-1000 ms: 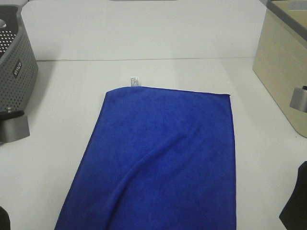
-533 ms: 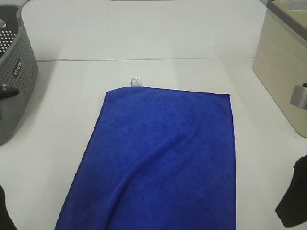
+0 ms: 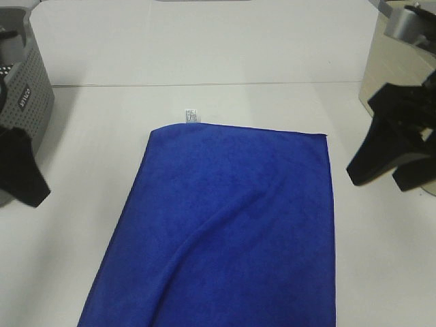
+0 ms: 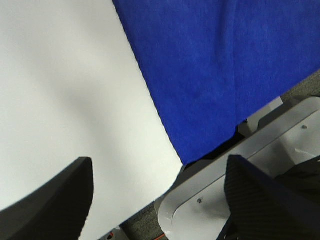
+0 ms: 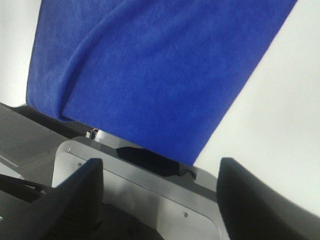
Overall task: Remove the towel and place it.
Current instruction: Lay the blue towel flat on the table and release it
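Find the towel [image 3: 231,225] spread on the white table [image 3: 88,170] from centre to 6 o'clock, clear of the grey basket [image 3: 34,82] at 10 o'clock, near end draped over the table edge. See the left fingers [image 4: 55,200] at 9 o'clock and the right fingers [image 5: 260,200] at 3 o'clock, both spread wide, empty, apart from the cloth. Judge the laying-down as nearly done. Hold both sets of fingers open and high above the plush to avoid snagging. If tidying, pinch the far corners at 11 o'clock, by the white tag [image 3: 191,115], and at 1 o'clock. Draw evenly toward 12 to flatten the diagonal ridge.
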